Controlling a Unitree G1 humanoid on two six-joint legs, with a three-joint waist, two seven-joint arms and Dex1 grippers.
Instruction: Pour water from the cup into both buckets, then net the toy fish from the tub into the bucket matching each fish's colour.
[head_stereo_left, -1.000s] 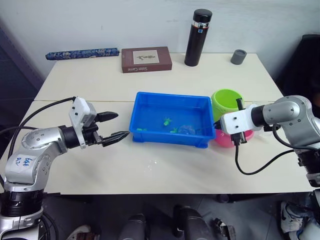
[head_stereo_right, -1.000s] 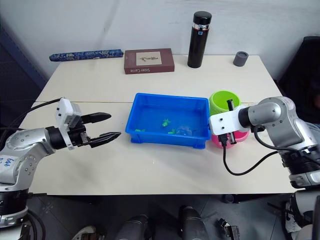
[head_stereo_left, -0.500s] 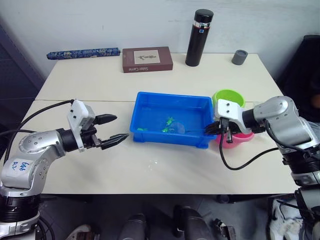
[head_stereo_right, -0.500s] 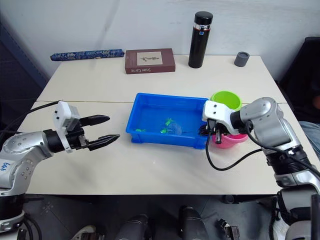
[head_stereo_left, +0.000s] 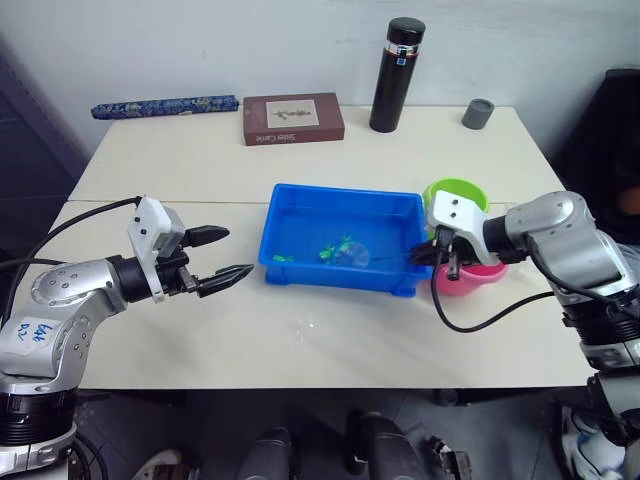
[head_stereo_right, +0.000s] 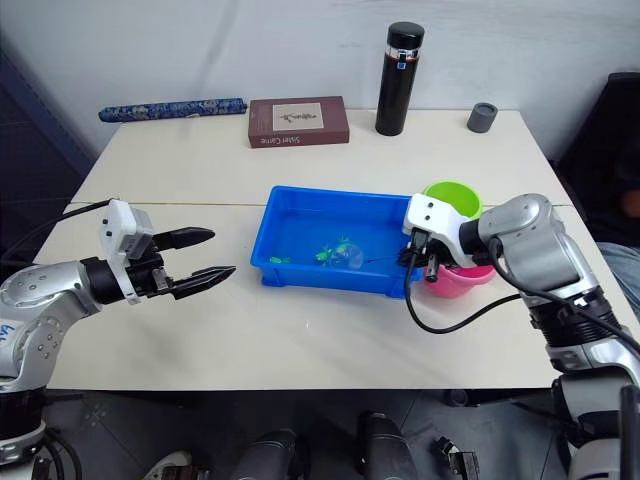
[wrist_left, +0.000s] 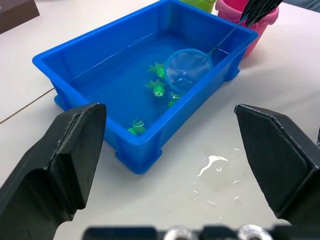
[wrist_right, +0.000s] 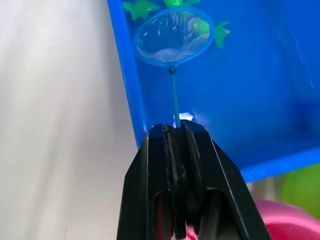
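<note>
The blue tub (head_stereo_left: 340, 190) sits mid-table with water and several green toy fish (wrist_left: 158, 90) in it. The net (head_stereo_left: 352, 256), a light blue hoop on a thin dark handle, lies low in the tub beside the fish. My right gripper (head_stereo_left: 421, 257) is shut on the end of the handle at the tub's right rim. Behind that gripper stand the buckets, the lime green one (head_stereo_left: 455, 193) farther back and the pink one (head_stereo_left: 470, 278) nearer. My left gripper (head_stereo_left: 238, 252) hovers open over the table left of the tub, holding nothing. The cup is in view.
At the back of the table stand a tall black flask (head_stereo_left: 398, 62), a small grey cup (head_stereo_left: 478, 113), a brown book (head_stereo_left: 293, 118) and a blue rolled item (head_stereo_left: 165, 106). A small water spill (wrist_left: 212, 165) lies on the table in front of the tub.
My right wrist has turned and carried the net hoop from the tub's right end toward its middle, up to the green fish. The left arm has drifted slightly left.
</note>
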